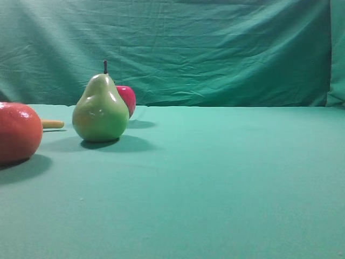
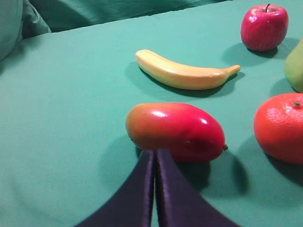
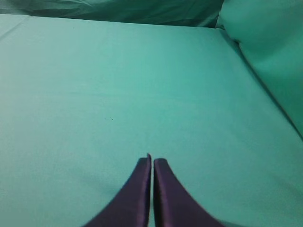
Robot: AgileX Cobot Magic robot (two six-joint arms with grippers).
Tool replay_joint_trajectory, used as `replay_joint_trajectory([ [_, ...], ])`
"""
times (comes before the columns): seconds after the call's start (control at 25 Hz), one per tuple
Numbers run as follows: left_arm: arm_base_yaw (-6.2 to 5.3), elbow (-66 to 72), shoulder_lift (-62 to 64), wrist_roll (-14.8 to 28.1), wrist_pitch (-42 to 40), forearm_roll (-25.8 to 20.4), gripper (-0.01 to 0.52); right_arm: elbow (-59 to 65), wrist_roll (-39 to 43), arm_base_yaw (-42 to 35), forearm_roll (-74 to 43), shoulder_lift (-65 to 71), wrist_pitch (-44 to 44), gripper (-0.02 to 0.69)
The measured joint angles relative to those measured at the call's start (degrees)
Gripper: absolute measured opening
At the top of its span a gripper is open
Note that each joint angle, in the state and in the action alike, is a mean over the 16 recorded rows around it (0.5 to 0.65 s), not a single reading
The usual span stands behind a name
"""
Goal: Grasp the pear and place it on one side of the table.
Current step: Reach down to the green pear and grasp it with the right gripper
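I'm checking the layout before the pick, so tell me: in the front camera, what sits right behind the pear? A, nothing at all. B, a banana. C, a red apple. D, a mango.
C: in the exterior high view a red apple peeks out from behind the upright pear, on its right.

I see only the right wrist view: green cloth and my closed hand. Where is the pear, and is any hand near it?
Observer: The pear stands upright on the table, left of the middle in the high view. No hand shows there.
Operator: What is around it?
Observer: An apple is behind it, and an orange is nearer the camera, to its left.
Operator: And the left hand?
Observer: The left hand is closed, empty, and points at a mango. A banana lies beyond the mango.
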Motion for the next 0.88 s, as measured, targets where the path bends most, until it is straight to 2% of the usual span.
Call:
replay_joint_trajectory([
  [0.24,0.0,0.0,0.0,0.0,0.0,0.0,0.0,0.13,1.01,0.0,0.95,0.0,-3.32,0.0],
  [0.56,0.0,0.0,0.0,0.0,0.0,0.0,0.0,-0.26,4.9,0.0,3.42,1.1,-14.96,0.0],
  [0.88,0.0,0.0,0.0,0.0,0.0,0.0,0.0,-6.4,8.83,0.87,4.52,12.75,-22.86,0.0],
])
